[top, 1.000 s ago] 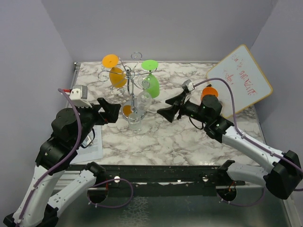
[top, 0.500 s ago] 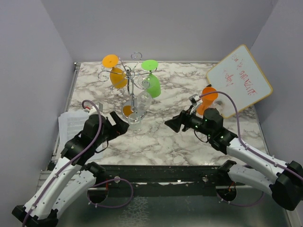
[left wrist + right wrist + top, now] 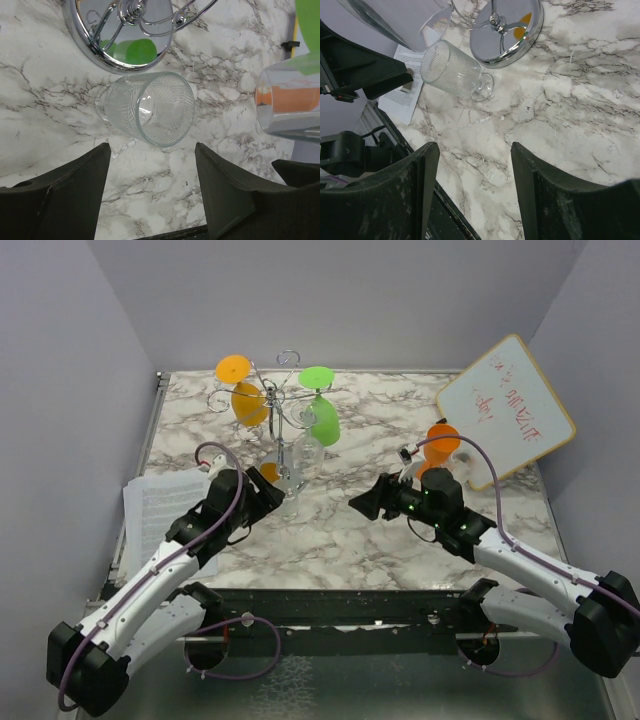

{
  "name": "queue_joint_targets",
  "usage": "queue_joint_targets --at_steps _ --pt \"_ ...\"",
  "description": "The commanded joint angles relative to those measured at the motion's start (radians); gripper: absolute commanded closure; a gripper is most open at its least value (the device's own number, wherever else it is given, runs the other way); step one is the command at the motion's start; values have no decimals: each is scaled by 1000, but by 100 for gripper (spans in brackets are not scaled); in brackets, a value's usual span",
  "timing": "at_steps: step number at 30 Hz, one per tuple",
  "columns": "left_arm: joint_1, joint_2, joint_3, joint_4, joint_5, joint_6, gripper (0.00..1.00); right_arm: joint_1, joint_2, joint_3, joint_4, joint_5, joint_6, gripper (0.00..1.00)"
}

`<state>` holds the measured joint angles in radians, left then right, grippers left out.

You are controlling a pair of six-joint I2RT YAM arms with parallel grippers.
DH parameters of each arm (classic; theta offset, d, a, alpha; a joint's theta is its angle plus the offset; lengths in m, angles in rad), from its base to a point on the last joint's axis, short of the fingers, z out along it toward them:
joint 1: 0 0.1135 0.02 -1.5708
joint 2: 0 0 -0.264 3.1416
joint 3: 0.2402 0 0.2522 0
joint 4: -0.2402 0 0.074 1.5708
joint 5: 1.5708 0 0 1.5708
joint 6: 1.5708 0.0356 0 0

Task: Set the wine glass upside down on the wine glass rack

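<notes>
Wine glass stood upright, mouth up, on the marble table, just beside the chrome base of the wine glass rack; not yet inverted or hung. Clear ribbed glass, short stem: judged light, rigid, slippery and breakable. Best grip likely across the bowl, lightly. Left gripper reached in low from the near left, jaws parted and empty, glass ahead of them. Right gripper faced it from the opposite side, farther off, likewise parted, empty.
</notes>
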<state>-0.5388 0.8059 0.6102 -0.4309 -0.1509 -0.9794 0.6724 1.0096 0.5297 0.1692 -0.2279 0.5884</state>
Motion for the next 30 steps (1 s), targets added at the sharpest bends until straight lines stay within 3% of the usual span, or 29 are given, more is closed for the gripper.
queue_joint_targets --at_steps 1,8,12,20,24,30 --pt "-1 51 0 90 -39 -21 31 4 -1 -6 -25 30 17 36" --pt "-1 140 -4 121 -13 1 29 3 17 -9 -16 5 17 36" --pt "-1 168 -4 130 -42 12 35 3 24 -11 -6 -13 23 36" --pt "-1 183 -9 55 -111 4 63 3 23 -6 -38 -5 57 36" --pt "-1 203 -7 49 -72 11 73 3 33 18 -112 36 149 37" --pt "-1 178 -32 50 3 21 100 3 59 3 -83 -37 293 37"
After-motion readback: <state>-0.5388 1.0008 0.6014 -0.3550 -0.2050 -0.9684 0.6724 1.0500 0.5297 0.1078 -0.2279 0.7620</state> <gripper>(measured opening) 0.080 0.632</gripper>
